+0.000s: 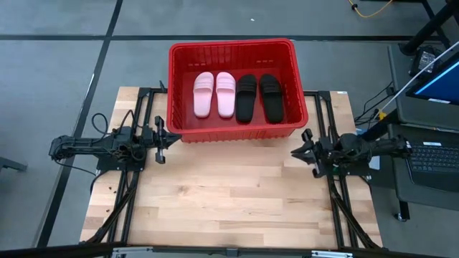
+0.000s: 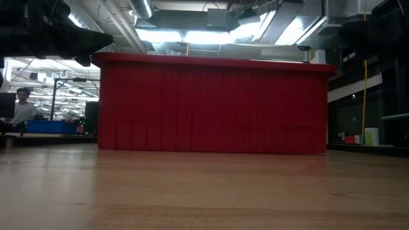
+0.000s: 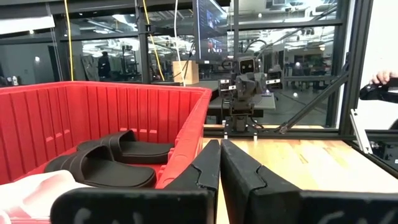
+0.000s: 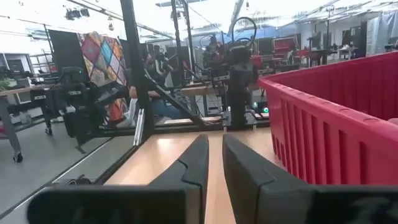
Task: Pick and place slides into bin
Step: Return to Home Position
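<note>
We are logging: slides (image 1: 237, 97) lying in bin (image 1: 231, 46); left claw (image 1: 163, 139) together, right claw (image 1: 297, 147) slightly apart; risk: homing arm clipping bin.

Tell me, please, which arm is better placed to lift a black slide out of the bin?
Right. The black slides lie in the right half of the bin, nearer the right gripper; the pink pair lies between them and the left gripper.
</note>
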